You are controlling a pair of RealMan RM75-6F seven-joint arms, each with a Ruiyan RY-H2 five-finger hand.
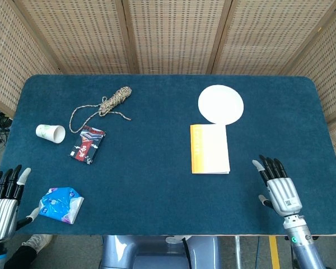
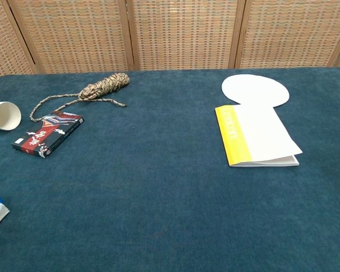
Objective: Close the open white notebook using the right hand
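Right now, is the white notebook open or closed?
Closed. The white notebook lies flat with its cover over the pages, yellow spine strip on the left; the cover's free corner lifts slightly. The right hand is apart from it.

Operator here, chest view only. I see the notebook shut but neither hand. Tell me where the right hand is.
Observer: The right hand hangs near the table's front edge, to the right of the notebook, not touching it.
Operator: Give me its fingers.
Observer: Fingers spread, holding nothing.
Operator: Report the left hand.
Observer: The left hand sits at the front left corner, beside a blue packet, fingers apart and empty.
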